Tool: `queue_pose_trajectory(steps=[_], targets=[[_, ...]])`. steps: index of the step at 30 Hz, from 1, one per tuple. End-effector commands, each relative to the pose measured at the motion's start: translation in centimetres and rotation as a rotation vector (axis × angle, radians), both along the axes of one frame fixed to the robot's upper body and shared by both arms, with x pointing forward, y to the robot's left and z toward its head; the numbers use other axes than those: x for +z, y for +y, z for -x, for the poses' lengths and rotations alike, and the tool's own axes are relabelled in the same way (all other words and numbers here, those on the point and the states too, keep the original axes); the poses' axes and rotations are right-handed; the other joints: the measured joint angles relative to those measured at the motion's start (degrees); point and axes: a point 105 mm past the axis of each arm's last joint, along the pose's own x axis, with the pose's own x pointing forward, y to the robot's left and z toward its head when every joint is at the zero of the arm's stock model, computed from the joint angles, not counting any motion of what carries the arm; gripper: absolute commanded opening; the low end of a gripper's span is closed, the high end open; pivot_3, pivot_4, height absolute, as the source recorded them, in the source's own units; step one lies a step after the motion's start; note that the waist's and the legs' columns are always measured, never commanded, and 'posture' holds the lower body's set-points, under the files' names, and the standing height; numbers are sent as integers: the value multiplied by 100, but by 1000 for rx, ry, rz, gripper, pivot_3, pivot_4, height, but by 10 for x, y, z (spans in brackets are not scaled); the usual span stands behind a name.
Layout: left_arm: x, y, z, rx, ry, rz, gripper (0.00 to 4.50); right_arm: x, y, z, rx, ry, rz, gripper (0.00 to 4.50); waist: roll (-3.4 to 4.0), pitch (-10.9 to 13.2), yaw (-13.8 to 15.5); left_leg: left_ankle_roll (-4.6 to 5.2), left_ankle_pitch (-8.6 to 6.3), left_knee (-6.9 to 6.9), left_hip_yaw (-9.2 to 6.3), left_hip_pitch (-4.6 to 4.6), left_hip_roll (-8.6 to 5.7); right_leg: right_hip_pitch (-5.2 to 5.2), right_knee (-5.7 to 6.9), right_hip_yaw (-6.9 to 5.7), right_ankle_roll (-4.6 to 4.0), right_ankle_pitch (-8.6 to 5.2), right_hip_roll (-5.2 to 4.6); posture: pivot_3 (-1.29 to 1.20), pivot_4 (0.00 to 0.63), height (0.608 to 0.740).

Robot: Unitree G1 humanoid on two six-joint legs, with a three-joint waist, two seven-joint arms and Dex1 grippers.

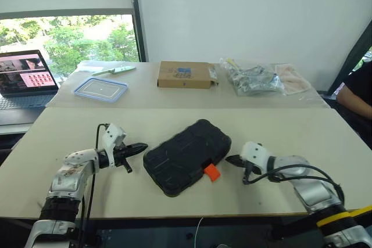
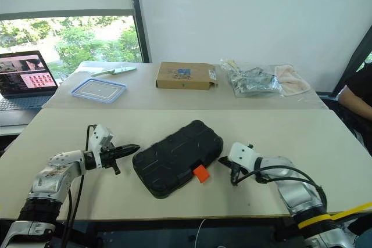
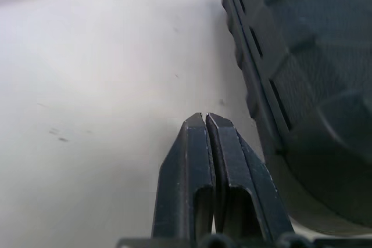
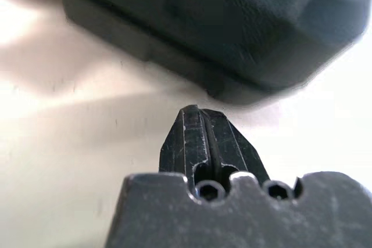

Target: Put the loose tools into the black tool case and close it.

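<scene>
Both claws clenched, nothing in either. Left gripper (image 1: 141, 147) has its two black fingers (image 3: 204, 161) pressed flat together, tips just off the black tool case (image 1: 186, 156), at the case's 9 o'clock edge, a sliver of bare table (image 1: 70, 132) between them. Right gripper (image 1: 229, 159) also pinched tight, fingers (image 4: 197, 137) meeting in a single wedge, sitting near the case's 3 o'clock end, tip pointing at the case's side wall; not touching as far as I can tell.

Case lies flat mid-table, lid down on the base, long axis skewed so one end points roughly 1 o'clock and the other 7 o'clock. Orange latch (image 1: 212, 172) sticks out on the edge nearest me, at about 5 o'clock of the case; can't tell whether it's snapped home.

I see no loose tools on the near table around the case.

Far table, 12 o'clock: flat cardboard box (image 1: 185, 75). At 11 o'clock a clear blue-rimmed container (image 1: 100, 89), with a pale knife-like item (image 1: 114, 70) just behind it. At 1 o'clock a clear plastic bag (image 1: 254, 80) of mixed stuff, contents unreadable. Laptop (image 1: 24, 78) open at 10 o'clock, screen lit. A person's arm (image 1: 356, 97) at the 3 o'clock edge.
</scene>
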Motion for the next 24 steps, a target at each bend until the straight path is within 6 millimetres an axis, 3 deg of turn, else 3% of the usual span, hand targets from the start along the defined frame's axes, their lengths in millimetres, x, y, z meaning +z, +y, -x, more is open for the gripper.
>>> queue_pose_trajectory(steps=[1,6,12,17,24], targets=[[35,-11,-4,-63,-119,61,112,18,12,29,94,52,-53,0,0,0,9,0,0,0,-1,0,1,1,0,-1,0,0,1,0,150,740],[49,-44,-6,-224,-140,17,112,15,36,55,135,122,-101,0,0,0,17,-4,0,18,-1,9,2,12,2,1,0,1,3,0,150,740],[30,-87,1,-445,-120,-178,112,15,52,54,120,118,-120,0,-1,0,18,-3,0,21,1,11,-2,13,3,6,2,3,4,0,150,740],[3,-95,-1,-487,-86,-285,112,16,57,45,122,115,-109,0,1,-1,23,-2,-1,20,1,11,-8,15,-1,6,2,3,4,0,150,740],[-8,-98,-2,-477,-56,-308,112,16,65,38,146,120,-88,0,10,-8,27,3,-1,23,-2,20,-6,24,5,7,3,2,2,0,150,740]])
